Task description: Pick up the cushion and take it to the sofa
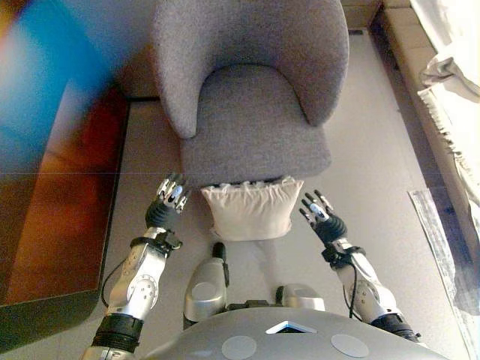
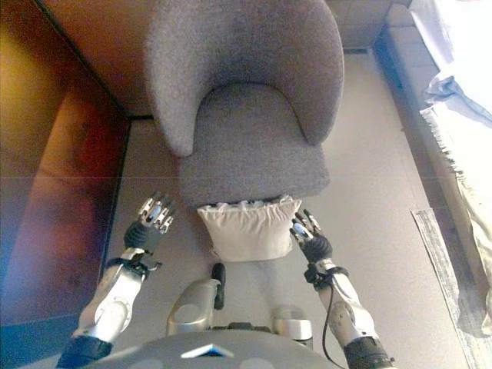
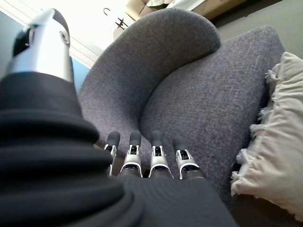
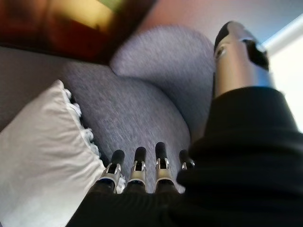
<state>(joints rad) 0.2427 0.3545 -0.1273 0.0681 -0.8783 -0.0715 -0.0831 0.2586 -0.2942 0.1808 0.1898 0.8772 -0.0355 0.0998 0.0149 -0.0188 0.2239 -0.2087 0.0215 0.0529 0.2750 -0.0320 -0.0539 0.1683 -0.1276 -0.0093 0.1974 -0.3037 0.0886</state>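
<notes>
You're bracketing the cushion (image 1: 252, 210) with the left hand (image 1: 171, 196) and right hand (image 1: 318, 212) released, leaving the grasp and the carry undone.

You have a grey armchair (image 1: 251, 97) straight ahead on the pale floor (image 1: 367, 172), with a dark wooden table (image 1: 64, 187) to the chair's left and fringed white cloth (image 1: 450, 90) off to its right.

Right hand (image 4: 142, 177): fingers (image 4: 138, 165) held straight, nothing gripped, tips shown beside cushion. Cushion (image 4: 42, 156): cream, frilled edge, propped against grey armchair (image 4: 137, 104) seat front. Dark wood panel (image 4: 57, 23) seen left of chair.
</notes>
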